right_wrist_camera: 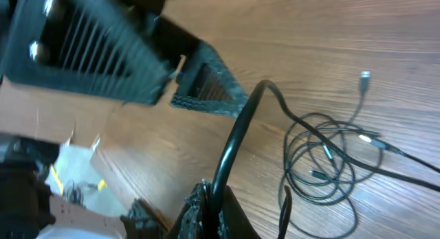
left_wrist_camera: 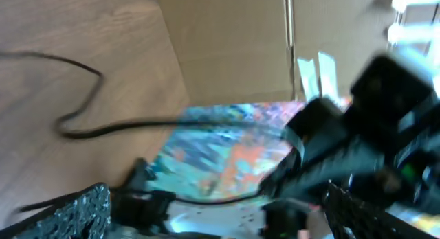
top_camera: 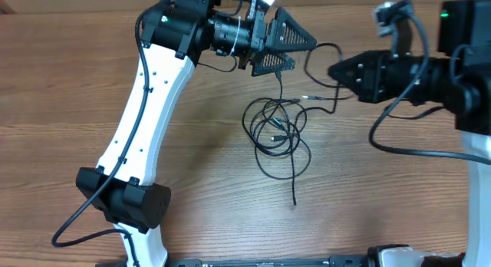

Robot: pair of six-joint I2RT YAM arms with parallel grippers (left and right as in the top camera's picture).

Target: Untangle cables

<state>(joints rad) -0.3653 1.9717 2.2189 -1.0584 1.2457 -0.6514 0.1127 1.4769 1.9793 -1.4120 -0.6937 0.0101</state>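
The cables (top_camera: 276, 129) lie as tangled black loops mid-table, with one tail running toward the front. My right gripper (top_camera: 331, 70) is shut on one strand, which arcs up and falls back into the loops (right_wrist_camera: 323, 163). In the right wrist view that gripper (right_wrist_camera: 223, 201) pinches the strand, and a silvery plug (right_wrist_camera: 364, 77) lies beyond the coil. My left gripper (top_camera: 285, 48) stands open just left of the right one, above the loops. The left wrist view is blurred. It shows my left gripper (left_wrist_camera: 213, 222) wide open with a thin strand (left_wrist_camera: 103, 129) crossing ahead of it.
A cardboard box (left_wrist_camera: 234, 47) and a colourful sheet (left_wrist_camera: 227, 143) lie past the table's far edge. The white left arm (top_camera: 146, 113) slants across the table's left half. The right arm (top_camera: 430, 79) fills the upper right, with thick black arm cables hanging around it.
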